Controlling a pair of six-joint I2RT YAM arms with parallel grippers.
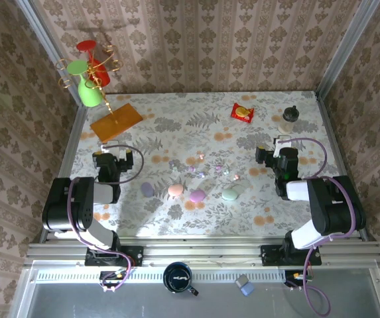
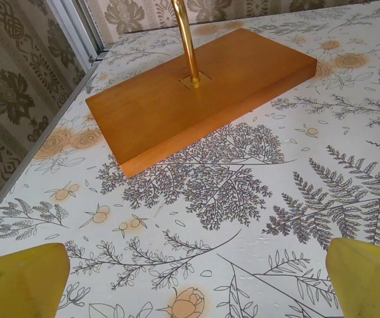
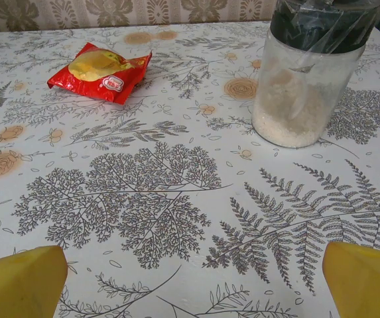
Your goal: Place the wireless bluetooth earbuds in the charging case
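Several tiny glinting earbuds (image 1: 203,171) lie scattered at the middle of the floral table. Just in front of them sit several oval pastel charging cases in a row: purple (image 1: 148,189), pink (image 1: 175,190), lilac (image 1: 197,195) and mint (image 1: 229,195). My left gripper (image 1: 113,158) hovers low at the left of the cases, open, with bare tablecloth between its yellow fingertips (image 2: 24,281). On the right, my right gripper (image 1: 274,151) is also open and empty, its yellow fingertips (image 3: 20,281) wide apart over the cloth. Neither gripper touches a bud or a case.
A wooden base (image 2: 196,93) with a gold pole (image 2: 186,40) lies ahead of the left gripper, carrying red (image 1: 87,46) and green cups (image 1: 90,93). A red snack packet (image 3: 100,69) and a plastic jar (image 3: 309,79) stand ahead of the right gripper. Walls close in on three sides.
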